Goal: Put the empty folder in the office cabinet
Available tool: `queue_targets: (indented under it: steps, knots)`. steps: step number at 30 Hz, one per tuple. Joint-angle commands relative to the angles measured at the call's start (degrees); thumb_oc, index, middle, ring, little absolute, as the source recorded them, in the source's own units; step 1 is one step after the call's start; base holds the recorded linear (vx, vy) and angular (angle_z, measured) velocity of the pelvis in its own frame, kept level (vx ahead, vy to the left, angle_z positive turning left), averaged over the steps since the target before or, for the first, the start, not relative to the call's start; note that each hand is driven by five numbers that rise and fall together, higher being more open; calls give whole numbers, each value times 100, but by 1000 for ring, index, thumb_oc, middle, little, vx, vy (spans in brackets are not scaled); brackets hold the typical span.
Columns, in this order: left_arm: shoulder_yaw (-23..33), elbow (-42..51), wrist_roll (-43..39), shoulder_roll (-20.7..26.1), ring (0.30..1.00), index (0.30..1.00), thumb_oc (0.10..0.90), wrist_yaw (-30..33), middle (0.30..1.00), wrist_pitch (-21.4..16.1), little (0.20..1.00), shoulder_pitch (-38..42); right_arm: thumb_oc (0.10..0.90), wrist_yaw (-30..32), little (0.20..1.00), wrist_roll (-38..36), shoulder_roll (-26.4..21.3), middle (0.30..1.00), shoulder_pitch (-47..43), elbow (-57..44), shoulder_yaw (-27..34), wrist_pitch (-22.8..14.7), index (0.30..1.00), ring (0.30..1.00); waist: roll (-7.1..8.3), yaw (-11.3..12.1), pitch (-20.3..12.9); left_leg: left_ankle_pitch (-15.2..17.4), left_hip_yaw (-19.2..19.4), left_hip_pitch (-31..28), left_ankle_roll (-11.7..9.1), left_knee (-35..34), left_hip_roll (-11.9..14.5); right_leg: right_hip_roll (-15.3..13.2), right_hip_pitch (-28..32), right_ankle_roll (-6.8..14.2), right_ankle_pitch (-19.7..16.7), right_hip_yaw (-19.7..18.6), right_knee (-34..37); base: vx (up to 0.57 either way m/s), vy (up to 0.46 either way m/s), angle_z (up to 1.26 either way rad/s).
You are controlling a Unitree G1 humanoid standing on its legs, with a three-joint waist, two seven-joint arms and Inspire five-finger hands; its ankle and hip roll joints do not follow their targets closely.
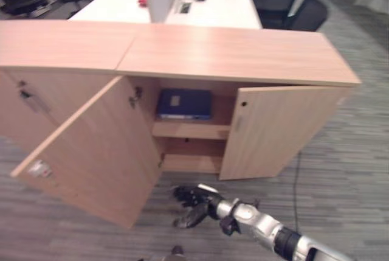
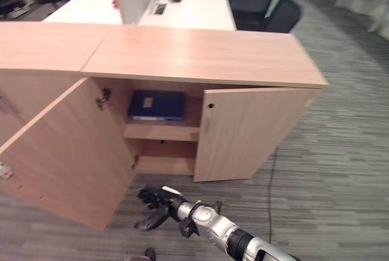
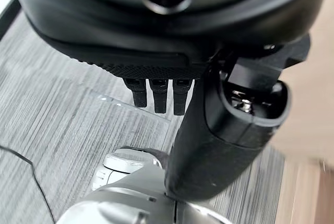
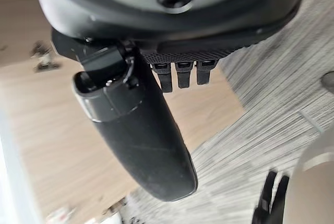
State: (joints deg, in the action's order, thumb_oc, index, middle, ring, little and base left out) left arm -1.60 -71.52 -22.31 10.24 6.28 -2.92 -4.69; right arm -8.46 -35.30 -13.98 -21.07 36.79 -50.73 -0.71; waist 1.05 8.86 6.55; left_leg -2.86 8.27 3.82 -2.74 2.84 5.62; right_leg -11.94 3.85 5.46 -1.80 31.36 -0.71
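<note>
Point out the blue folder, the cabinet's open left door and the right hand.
blue folder (image 1: 185, 103): left eye view, middle of its cover, on the upper shelf.
open left door (image 1: 91, 151): left eye view, middle of its inner face.
right hand (image 1: 196, 203): left eye view, on the palm, above the carpet.

Even, soft indoor light; blurred wrist-view edges.
</note>
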Motion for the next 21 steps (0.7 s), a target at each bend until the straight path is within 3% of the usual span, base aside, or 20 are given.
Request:
queue_targets:
  steps: [1,2,5,7,8,10,15,19,21]
  knots:
    - [-58,-335,-80,-72,900,900,800,-270,900,-55,900,204,800,129,900,719,275,900,-220,631,540,-266,900,900,77,-49,-148,548,12,-655,-392,-11,172,84,-137,-56,192,457,111,-60,178,67]
    - [-65,-335,-80,-68,900,900,800,-272,900,-56,900,202,800,126,900,733,290,900,-220,657,549,-283,900,900,80,-50,-151,534,6,-664,-390,-33,167,81,-133,-51,187,465,111,-50,169,73]
    - [-100,-443,53,-25,900,900,800,-450,900,-12,900,153,800,482,900,1824,318,900,87,2118,1158,-161,900,900,-1,49,-265,452,-279,-753,-368,-490,116,-150,-17,95,39,734,72,-28,136,42]
    - [-126,-472,76,6,900,900,800,-462,900,-3,900,161,800,550,900,1947,387,900,166,2429,1410,-149,900,900,-3,62,-295,431,-401,-716,-331,-530,65,-222,20,139,-3,825,42,-9,137,43]
    - [-85,-525,174,20,900,900,800,-499,900,-6,900,178,800,788,900,2183,389,900,384,3139,2003,-109,900,900,-51,134,-359,446,-616,-691,-254,-620,-61,-392,80,218,-87,973,-24,9,179,59]
    - [-82,-511,282,64,900,900,800,-515,900,14,900,172,800,1008,900,2525,398,900,557,3718,2455,-49,900,900,-53,222,-403,467,-827,-675,-168,-679,-207,-548,143,307,-179,1132,-62,6,212,62]
    - [275,-374,-80,99,900,900,800,-534,900,23,900,152,800,1285,900,1707,284,900,1110,4489,3960,59,900,900,-101,435,-541,549,-1220,-658,14,-737,-535,-877,299,556,-447,1379,-11,13,180,61]
    - [539,-291,-171,201,900,900,800,-472,900,-44,900,152,800,1342,900,1719,238,900,1431,4743,4363,115,900,900,-110,523,-609,590,-1352,-663,95,-750,-707,-1005,372,675,-564,1453,26,13,160,37]
    - [748,-177,84,569,900,900,800,-284,900,-159,900,232,800,1354,900,1761,109,900,1697,4819,4663,136,900,900,-101,514,-690,604,-1371,-656,162,-760,-821,-1116,364,798,-740,1444,111,13,200,31]
